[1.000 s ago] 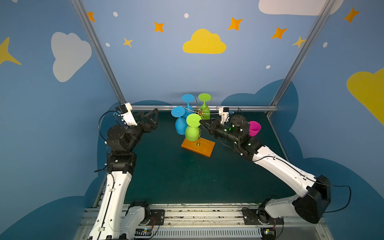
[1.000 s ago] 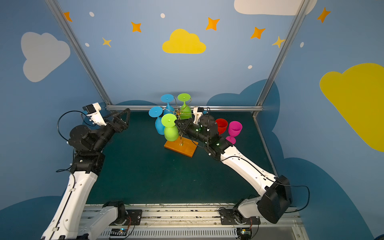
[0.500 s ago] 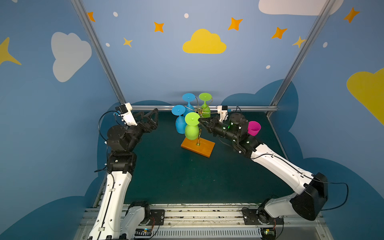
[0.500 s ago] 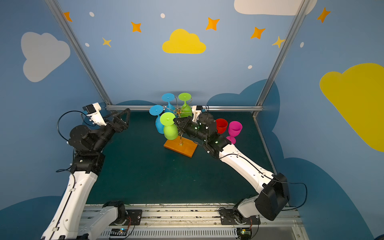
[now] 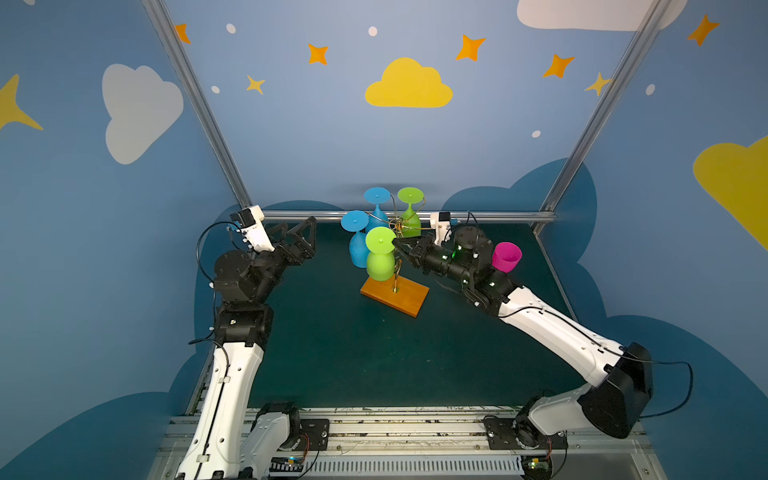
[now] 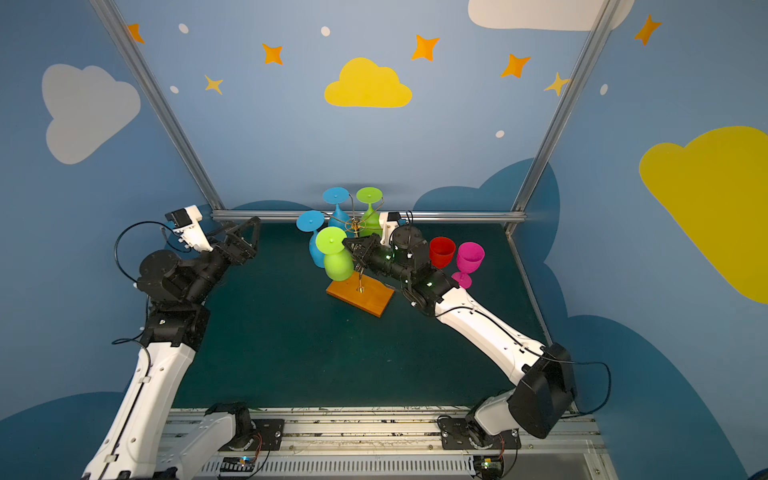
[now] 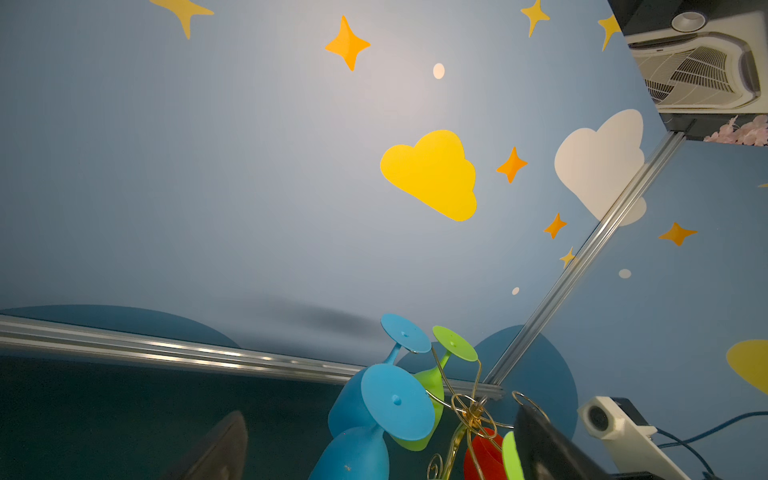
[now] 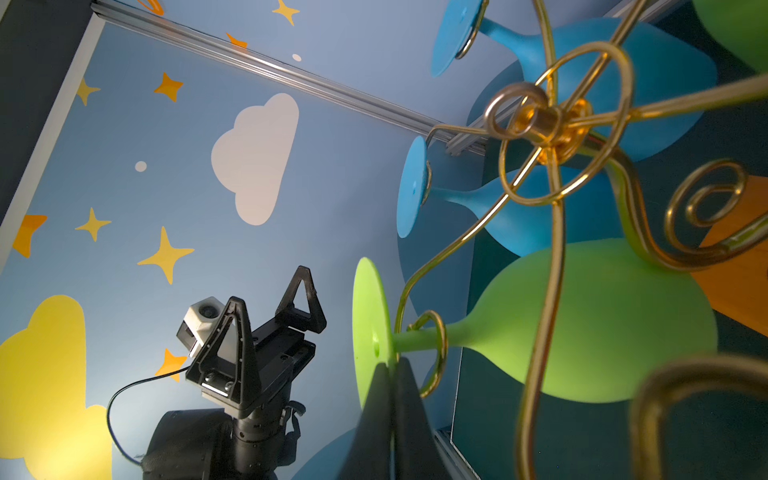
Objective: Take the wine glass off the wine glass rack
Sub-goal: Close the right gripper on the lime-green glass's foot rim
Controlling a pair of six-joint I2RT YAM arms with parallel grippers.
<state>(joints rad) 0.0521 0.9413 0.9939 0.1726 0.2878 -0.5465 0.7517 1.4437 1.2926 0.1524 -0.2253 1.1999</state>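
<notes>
Your table (image 5: 340, 353) is covered in dark green, with blue walls painted with clouds and stars around it. Your two arms reach in from the near rail. Your left gripper (image 5: 300, 237) hangs off to the left, well apart from the rack, with its fingers spread wide and nothing between them.

The rack (image 5: 395, 296) stands near the middle of the table on its orange wooden base, its gold wire arms curling out at the top. Four glasses hang from it upside down: two blue and two green. The nearest green glass (image 5: 380, 259) hangs at the front, its stem through a wire ring.

Your right gripper (image 5: 400, 245) is clenched, its fingertips (image 8: 390, 399) pressed together right at the rim of that green glass's foot; you cannot tell whether they pinch it. A pink glass (image 5: 506, 257) and a red glass (image 6: 441, 251) stand upright behind your right arm.
</notes>
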